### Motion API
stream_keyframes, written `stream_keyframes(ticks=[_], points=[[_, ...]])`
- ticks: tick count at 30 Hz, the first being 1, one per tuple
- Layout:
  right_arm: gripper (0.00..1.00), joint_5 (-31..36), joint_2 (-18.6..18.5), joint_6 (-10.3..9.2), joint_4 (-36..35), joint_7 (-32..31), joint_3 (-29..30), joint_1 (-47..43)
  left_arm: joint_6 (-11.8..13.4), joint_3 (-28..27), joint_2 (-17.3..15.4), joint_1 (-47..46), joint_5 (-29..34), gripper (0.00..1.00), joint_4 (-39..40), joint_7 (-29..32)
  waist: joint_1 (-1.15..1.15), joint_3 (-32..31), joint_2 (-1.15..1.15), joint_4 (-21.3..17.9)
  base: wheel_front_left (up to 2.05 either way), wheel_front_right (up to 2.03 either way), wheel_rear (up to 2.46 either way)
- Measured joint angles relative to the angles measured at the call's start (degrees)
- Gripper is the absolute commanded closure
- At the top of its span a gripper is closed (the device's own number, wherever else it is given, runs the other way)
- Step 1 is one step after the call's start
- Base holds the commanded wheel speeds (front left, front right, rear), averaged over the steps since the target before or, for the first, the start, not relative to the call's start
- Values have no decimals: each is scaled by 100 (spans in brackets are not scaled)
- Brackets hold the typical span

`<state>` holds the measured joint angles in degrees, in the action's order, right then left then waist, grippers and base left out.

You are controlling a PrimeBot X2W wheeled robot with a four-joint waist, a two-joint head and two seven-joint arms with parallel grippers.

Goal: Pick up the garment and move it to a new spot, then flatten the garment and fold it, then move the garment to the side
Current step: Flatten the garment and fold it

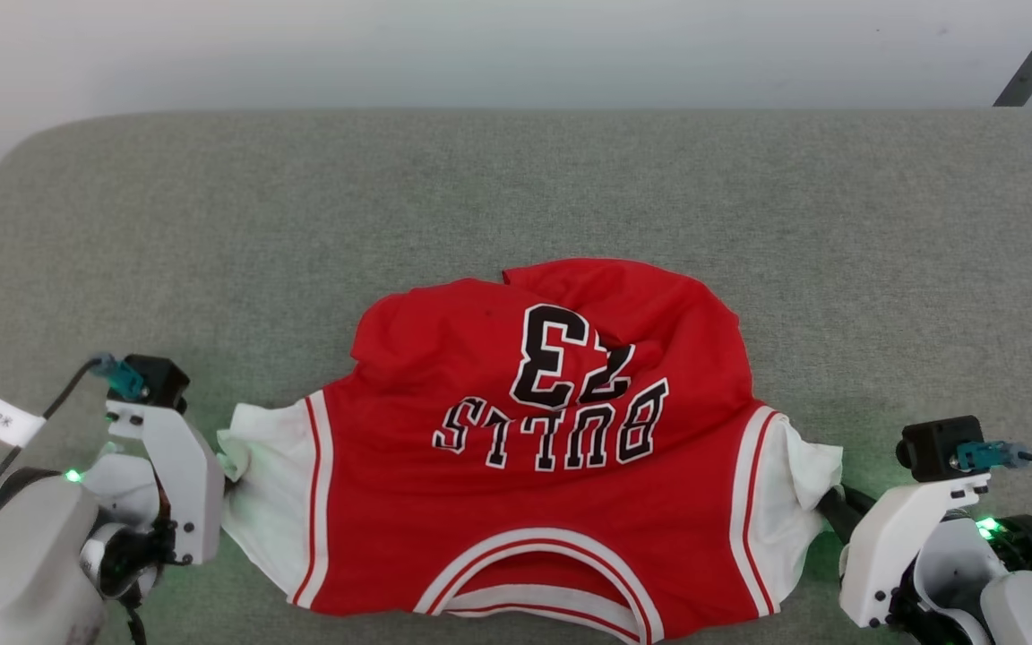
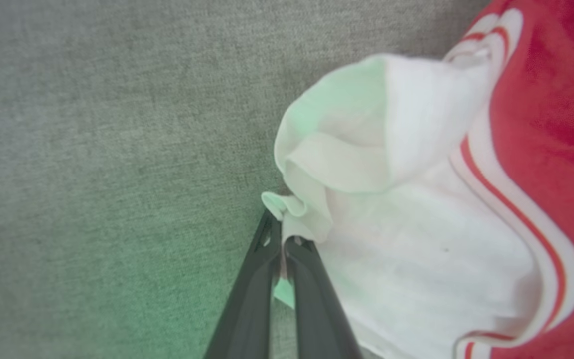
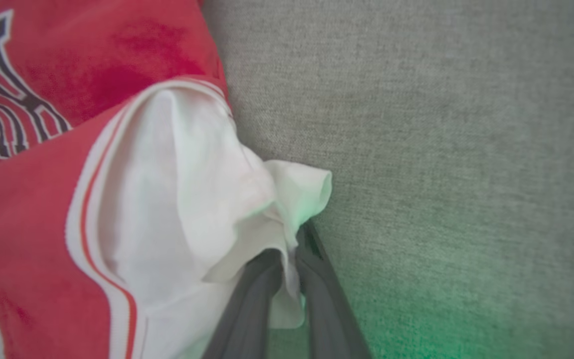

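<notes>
Red-and-white, rumpled: grips the garment on the bench, left pincer and right pincer both closed on sleeve cloth; flattening, folding, moving aside not done.

White wrist brackets w/ black screws, black cam blocks, teal plugs, green LEDs, dark fingers; "2X" tag on left cable.

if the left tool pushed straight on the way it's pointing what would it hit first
The white sleeve of the garment: the left tool is shut on its bunched edge, with more folds directly ahead. Beyond them seems to be the grey padded surface, though depth is unclear.
</notes>
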<state>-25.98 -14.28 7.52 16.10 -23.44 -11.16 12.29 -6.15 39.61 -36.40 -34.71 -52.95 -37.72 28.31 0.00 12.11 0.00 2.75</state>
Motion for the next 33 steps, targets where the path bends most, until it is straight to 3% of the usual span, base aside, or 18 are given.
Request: stream_keyframes(ticks=[4,8,13,20,25,33], points=[[100,-304,-41,0,11,-202,11,105,0,-18,-26,-76,-156,100,55,339,0,-70,0,9,0,0,0],[100,-598,-309,0,-380,-576,21,250,2,5,-132,-298,-267,100,435,916,0,-233,0,17,0,0,0],[100,-965,-630,0,-1049,-1074,136,867,88,-33,-370,-990,-261,100,1125,1551,0,-543,0,19,0,0,0],[100,-1160,-719,0,-1311,-1530,138,1996,198,-74,-336,-1934,-169,100,1530,2071,0,-1047,0,14,0,0,0],[100,-1184,-651,0,-1163,-1525,30,2921,245,-205,-231,-2730,24,100,1445,2019,0,-1316,0,10,0,0,0],[100,-1327,-377,0,-112,-970,-12,4305,202,-341,257,-3802,312,100,776,1422,0,-1355,0,1,0,0,0]])
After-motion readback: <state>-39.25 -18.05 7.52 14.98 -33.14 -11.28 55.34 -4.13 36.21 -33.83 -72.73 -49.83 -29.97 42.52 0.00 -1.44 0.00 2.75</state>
